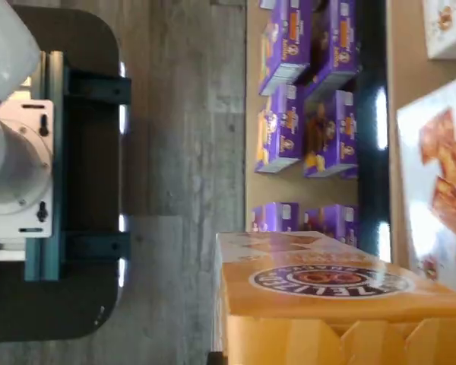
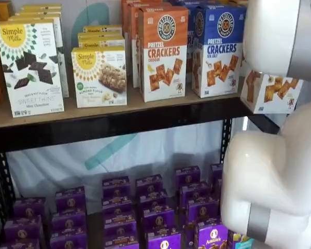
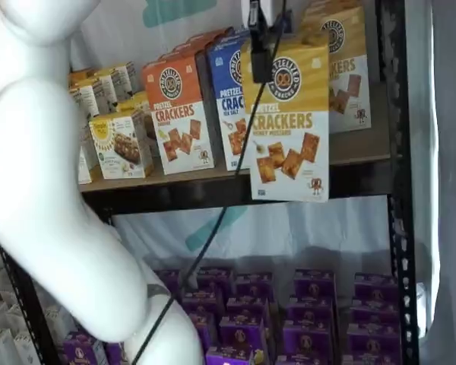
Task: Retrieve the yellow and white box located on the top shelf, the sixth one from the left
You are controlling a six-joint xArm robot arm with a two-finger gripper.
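The yellow and white box (image 3: pixel 290 122) hangs in the air clear of the front rail of the top shelf (image 3: pixel 349 163), its lower edge dropped below the board's front edge; in the wrist view its mustard top band and round logo fill the near corner, so the carton sits close under the camera; the gripper (image 3: pixel 257 53) shows in a shelf view only as a black finger and cable at the carton's top edge, and it reads as clamped on the yellow and white box, the jaws as close together as they get.

The step in hand looks like the carry-away, the box already out of its row; doing it well probably means keeping the pull straight out from the shelf's front edge until the carton's back face is clear of the neighbours, then lowering; the grip is high on a tall, light carton, so it may swing or pivot on the pads, and slow, even motion should help.

Just behind, at the front edge, the blue-topped carton (image 3: pixel 229 99) and orange-topped carton (image 3: pixel 178 114) stand upright; a sideways drift could clip the blue one; toward the shelf's right end another yellow-topped carton (image 3: pixel 342 65) stands further back; below, purple boxes (image 3: pixel 304 312) fill the lower level, well apart.
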